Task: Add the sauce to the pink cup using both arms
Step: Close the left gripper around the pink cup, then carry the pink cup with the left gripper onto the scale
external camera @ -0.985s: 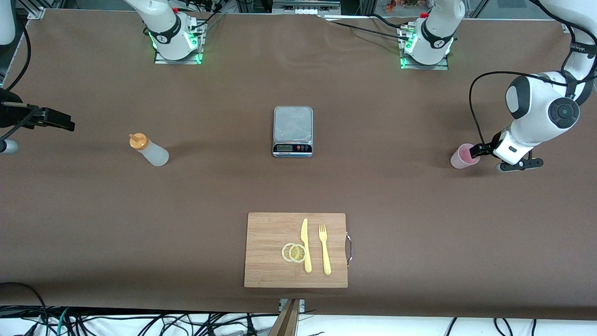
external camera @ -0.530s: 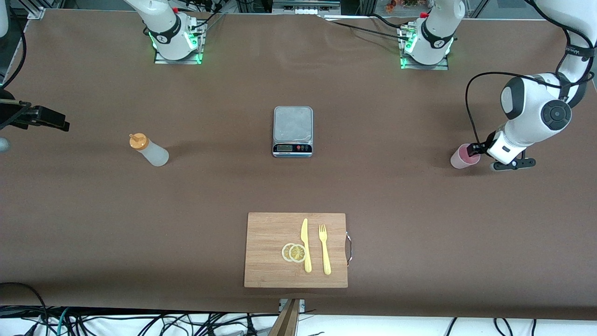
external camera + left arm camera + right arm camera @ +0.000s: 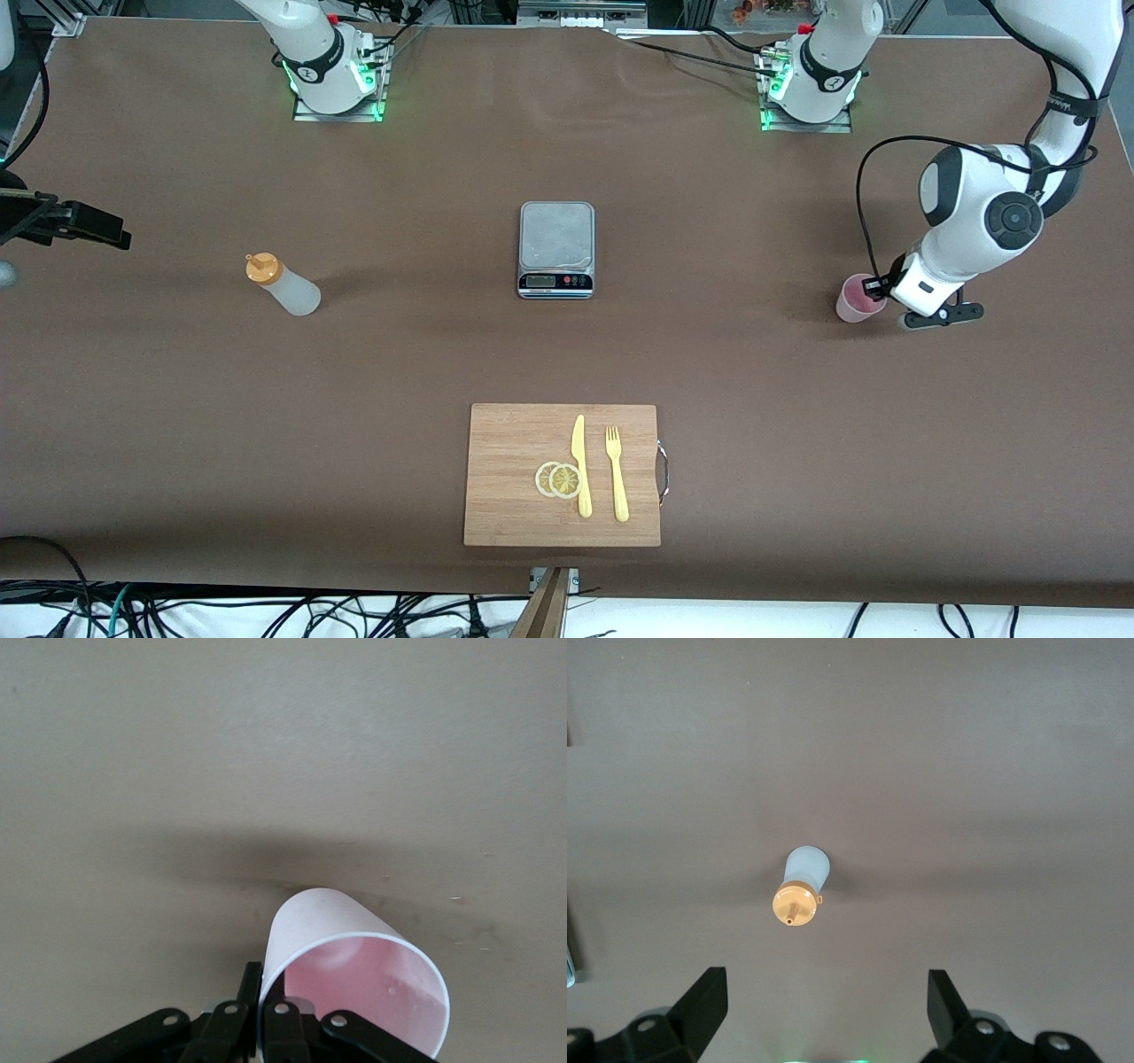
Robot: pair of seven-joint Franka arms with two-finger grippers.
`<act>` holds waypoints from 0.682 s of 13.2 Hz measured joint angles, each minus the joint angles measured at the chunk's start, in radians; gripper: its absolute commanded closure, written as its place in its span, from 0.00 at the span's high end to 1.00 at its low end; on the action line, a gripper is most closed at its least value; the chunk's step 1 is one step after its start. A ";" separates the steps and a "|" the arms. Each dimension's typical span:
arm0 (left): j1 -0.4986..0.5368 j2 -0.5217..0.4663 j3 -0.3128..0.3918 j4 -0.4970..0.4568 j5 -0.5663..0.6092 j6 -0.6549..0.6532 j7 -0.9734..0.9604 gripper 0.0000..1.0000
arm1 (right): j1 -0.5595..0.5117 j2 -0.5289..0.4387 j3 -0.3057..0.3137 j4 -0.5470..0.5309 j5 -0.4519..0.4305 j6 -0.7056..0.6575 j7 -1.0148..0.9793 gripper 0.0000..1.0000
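**Left jaws pinch cup rim; right arm waits wide over sauce**

Left gripper, at the right of the front frame, is clamped on the rim wall of the pink cup, one finger inside, one outside. In the left wrist view the cup looks tilted, mouth toward the camera.

Right gripper hangs at the frame's left edge, jaws wide and holding nothing. The sauce stands upright on the tabletop, left of centre.

Scale sits mid-frame.

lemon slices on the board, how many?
2. Both lemon slices lie overlapping on the cutting board, beside the knife on its right-arm side. Nothing suggests more are hidden.
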 measured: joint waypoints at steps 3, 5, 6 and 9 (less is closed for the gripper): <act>0.002 -0.031 -0.094 0.106 -0.005 -0.203 -0.109 0.00 | -0.001 0.000 0.000 0.000 0.000 0.000 0.000 1.00; 0.000 -0.043 -0.209 0.162 -0.054 -0.268 -0.243 0.00 | -0.001 0.000 0.000 0.000 0.000 0.000 0.000 1.00; -0.003 -0.044 -0.274 0.172 -0.091 -0.272 -0.311 0.00 | -0.001 0.000 0.000 0.000 0.000 0.000 0.000 1.00; -0.025 -0.035 -0.444 0.189 -0.165 -0.261 -0.515 0.00 | -0.005 0.001 -0.001 0.000 0.000 0.000 0.000 1.00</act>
